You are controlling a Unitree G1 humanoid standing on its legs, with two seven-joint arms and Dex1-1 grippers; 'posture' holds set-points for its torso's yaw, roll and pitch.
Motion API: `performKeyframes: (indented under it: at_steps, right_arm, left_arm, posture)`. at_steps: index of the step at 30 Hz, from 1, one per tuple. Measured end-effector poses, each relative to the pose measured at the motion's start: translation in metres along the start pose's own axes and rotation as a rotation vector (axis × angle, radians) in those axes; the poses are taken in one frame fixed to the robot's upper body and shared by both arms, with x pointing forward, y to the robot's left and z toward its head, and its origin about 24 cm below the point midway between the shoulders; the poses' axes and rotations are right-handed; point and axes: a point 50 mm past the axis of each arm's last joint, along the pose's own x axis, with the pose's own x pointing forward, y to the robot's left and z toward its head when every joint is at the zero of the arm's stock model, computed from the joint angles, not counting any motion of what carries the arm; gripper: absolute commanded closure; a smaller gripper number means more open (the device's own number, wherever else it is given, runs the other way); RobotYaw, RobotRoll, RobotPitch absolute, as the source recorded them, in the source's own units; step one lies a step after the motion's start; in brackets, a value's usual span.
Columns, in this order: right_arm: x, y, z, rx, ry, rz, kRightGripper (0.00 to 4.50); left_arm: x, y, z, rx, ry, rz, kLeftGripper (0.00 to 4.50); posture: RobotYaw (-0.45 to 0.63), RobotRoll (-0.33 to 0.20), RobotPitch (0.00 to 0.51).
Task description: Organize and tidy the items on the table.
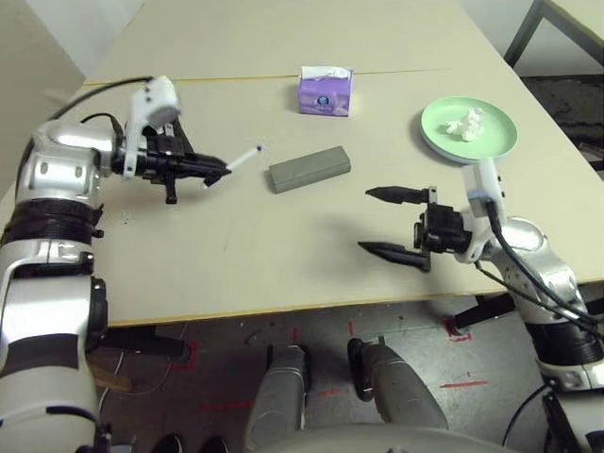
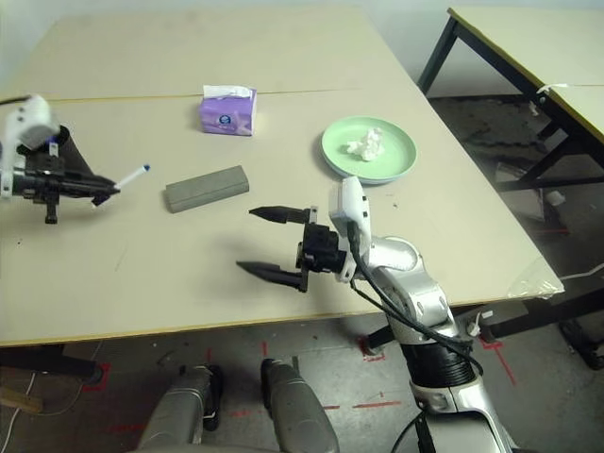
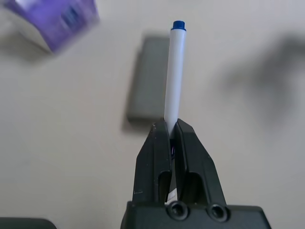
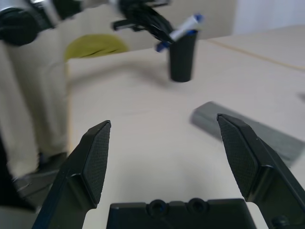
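1. The left gripper [image 1: 219, 170] is clamped on a white marker [image 3: 174, 78], held off the table [image 1: 283, 245]. The jaws pinch the marker near its blue cap; the rear end with its small blue plug projects forward, past the fingertips.
2. Marker handling, as a judgement: light, rigid and smooth-walled, so it can slide or pivot in a narrow pinch. A hold nearer mid-barrel would limit swing.
3. In the right wrist view a black cup [image 4: 182, 56] stands upright close below the held marker, with a second blue-capped marker [image 4: 162, 46] apparently in it. Whether the held marker touches the cup cannot be determined.
4. The grey glasses case [image 1: 310, 169] lies flat on the table ahead of the left gripper, beyond the marker's rear end and apart from it. Judged stiff and moderately light; take it across the short width.
5. The purple tissue box [image 1: 326, 92] stands beyond the case.
6. The right gripper [image 1: 384, 222] hovers over the table with fingers wide apart, holding nothing. The case lies ahead of its fingertips, well apart.
7. The light-green plate [image 1: 491, 142] sits behind the right wrist and carries a crumpled tissue [image 1: 466, 124], which is soft and very light.
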Motion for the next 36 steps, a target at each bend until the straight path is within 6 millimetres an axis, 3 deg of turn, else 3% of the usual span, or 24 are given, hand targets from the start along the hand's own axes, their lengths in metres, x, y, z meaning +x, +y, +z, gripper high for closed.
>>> performKeyframes:
  at_steps: [5,17,25,36]
  right_arm:
    - [0.004,-0.007,-0.002,0.029,-0.013,-0.1,0.0]
    - [0.007,-0.011,-0.002,0.043,-0.03,-0.184,0.0]
    - [0.007,-0.009,-0.004,0.056,-0.023,-0.183,0.0]
    - [0.005,-0.004,0.007,0.053,-0.041,-0.117,0.0]
  left_arm:
    - [-0.013,0.011,0.013,0.007,-0.129,0.184,4.48]
    - [-0.042,0.037,0.007,-0.001,-0.321,0.617,4.48]
    - [-0.051,0.045,-0.011,-0.024,-0.351,0.805,4.48]
    - [-0.049,0.045,-0.036,-0.051,-0.331,0.913,4.48]
  posture:
    - [-0.07,0.0,0.178]
    - [-0.06,0.0,0.173]
    - [-0.07,0.0,0.18]
    - [-0.08,0.0,0.18]
